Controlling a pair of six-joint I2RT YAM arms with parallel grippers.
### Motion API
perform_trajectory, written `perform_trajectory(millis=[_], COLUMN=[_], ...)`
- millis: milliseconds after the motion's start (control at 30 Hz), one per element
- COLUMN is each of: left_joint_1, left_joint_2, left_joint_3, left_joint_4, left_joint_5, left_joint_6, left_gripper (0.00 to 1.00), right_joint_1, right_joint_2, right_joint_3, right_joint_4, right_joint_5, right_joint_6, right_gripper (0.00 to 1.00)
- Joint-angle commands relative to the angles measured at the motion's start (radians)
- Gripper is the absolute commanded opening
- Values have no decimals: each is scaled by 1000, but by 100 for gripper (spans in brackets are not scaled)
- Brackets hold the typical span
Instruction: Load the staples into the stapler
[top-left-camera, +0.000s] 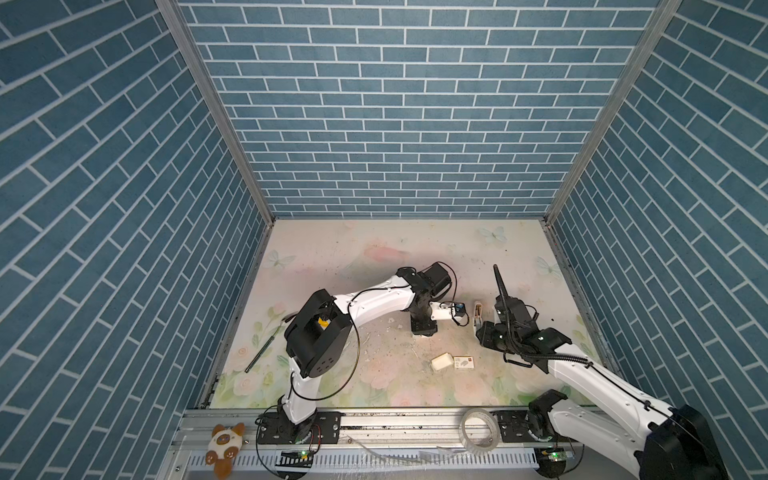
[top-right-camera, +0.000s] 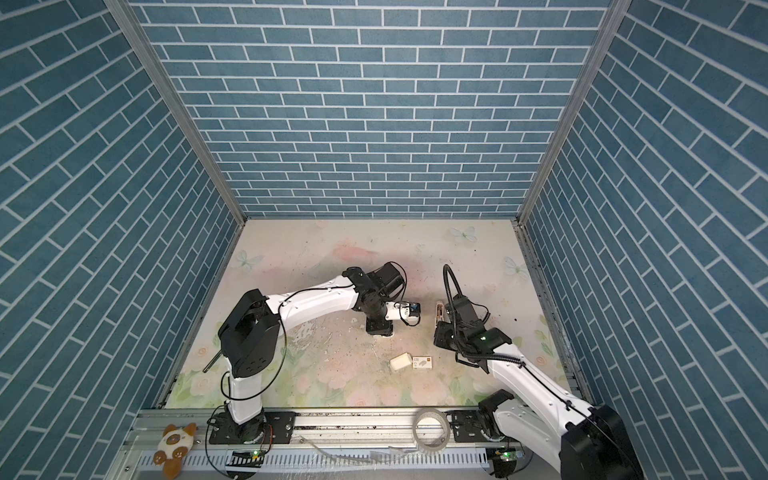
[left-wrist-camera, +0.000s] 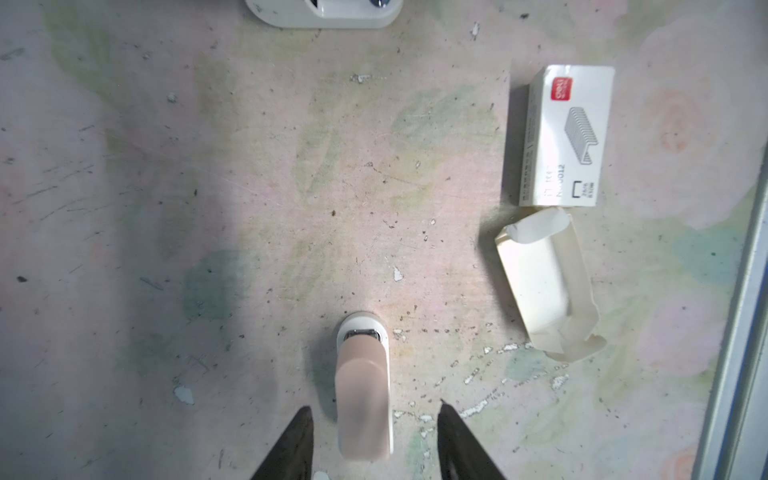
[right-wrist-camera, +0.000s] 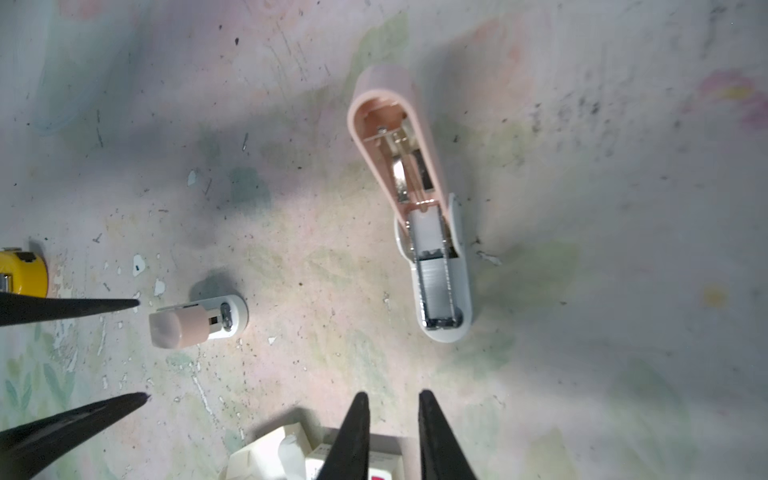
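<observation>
Both top views: one head, high above front edge, tilted down and forward; far, wide. Table (top-left-camera: 374, 257) fills lower centre of frame, walls (top-left-camera: 415, 124) rest. Near-identical coverage. Left wrist: close, looking straight down at table. Right wrist: close, slanted down. All four share carton (left-wrist-camera: 561, 137); right wrist and top views share stapler (right-wrist-camera: 415, 174).

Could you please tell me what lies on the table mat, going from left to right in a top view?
dark thin stick → white inner tray → printed carton sleeve → open stapler
</observation>
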Motion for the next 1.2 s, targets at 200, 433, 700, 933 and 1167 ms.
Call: perform_trajectory(millis=[200, 433, 700, 933, 1167], left_joint_1=[35, 61, 86, 98, 99], left_joint_2=[-85, -68, -45, -22, -13], left_joint_3=[127, 198, 252, 290, 280], left_joint_4=[-43, -59, -55, -55, -56], left_joint_5=[11, 42, 73, 98, 101], left_joint_6=[1, -3, -31, -57, -59], left_gripper=[56, 56, 57, 57, 57], right_joint_1=[-2, -4, -25, -46, -75], right_joint_2=[175, 256, 319, 322, 322], right_joint_3=[14, 33, 70, 95, 110], right_joint_4=[134, 115, 27, -48, -59], right_joint_5=[-102, -89, -39, 39, 69], right_joint_6=[22, 21, 7, -17, -40], right_gripper=[23, 24, 24, 24, 28])
